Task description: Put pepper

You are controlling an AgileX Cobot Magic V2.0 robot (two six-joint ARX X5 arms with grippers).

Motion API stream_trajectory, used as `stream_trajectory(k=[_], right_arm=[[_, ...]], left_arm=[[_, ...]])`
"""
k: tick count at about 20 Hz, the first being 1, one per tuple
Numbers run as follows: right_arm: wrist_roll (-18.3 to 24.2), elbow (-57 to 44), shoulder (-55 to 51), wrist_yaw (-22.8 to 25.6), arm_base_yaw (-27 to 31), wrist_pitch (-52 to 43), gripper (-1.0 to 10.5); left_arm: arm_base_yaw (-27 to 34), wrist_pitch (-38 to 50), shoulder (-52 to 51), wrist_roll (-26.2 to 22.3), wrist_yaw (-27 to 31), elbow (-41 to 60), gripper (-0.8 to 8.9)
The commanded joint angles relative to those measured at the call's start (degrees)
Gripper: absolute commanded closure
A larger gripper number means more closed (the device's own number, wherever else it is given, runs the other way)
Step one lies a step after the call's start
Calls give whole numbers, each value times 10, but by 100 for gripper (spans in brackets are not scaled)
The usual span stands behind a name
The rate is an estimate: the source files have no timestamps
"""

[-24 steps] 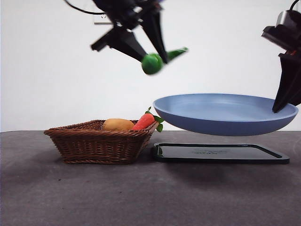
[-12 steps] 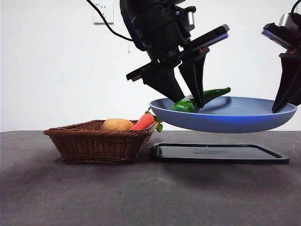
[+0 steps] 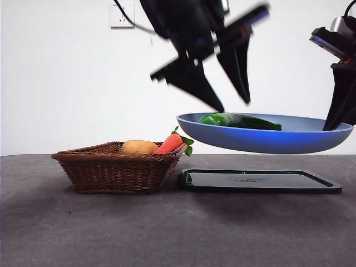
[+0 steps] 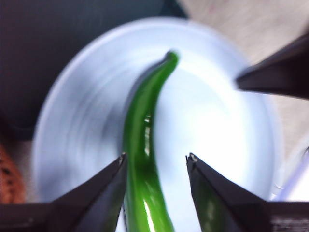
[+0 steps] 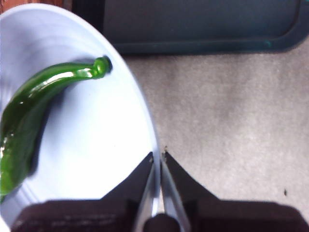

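Observation:
The glossy dark-green pepper lies flat in the blue plate, which hangs in the air above a black tray. The pepper also shows in the left wrist view and the right wrist view. My left gripper is open and empty just above the pepper, its jaws spread to either side of it. My right gripper is shut on the plate's rim and holds the plate up at the right.
A brown wicker basket stands on the dark table at the left, holding a tan potato and a red-orange carrot. The black tray lies directly under the plate. A white wall socket is on the wall.
My left gripper came down with the pepper, let it go into the plate, and has risen a little with jaws open. The pepper now lies flat. The plate has hardly moved.

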State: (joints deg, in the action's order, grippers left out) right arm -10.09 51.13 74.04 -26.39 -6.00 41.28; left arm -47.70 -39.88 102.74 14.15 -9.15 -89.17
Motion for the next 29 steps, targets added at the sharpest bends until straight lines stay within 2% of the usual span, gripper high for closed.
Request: stream_trajectory(k=[1,5,12,15,21,29], right_arm=[[-5,10,6,-2,-1,-5,942],[-10,18,22,30,10,-24,942],[-8,135,183,45,37,-30,942],[-8,196,258,45,39,-40,942],[-10,294,374,44,55,-54,942],[-4,302,415,42,60,-65,931]], left_arm=[[-7,-11,-16,-30,-1,-10,591],[-2,-59,-81,-71,1,-10,592],[10,-110,-216,-110,45,-10,592],[14,-122,-261,-111,62,-10,592],[13,-131,-311,-110,62,-10,592],[14,-133,-313,-108,62,-10,592]])
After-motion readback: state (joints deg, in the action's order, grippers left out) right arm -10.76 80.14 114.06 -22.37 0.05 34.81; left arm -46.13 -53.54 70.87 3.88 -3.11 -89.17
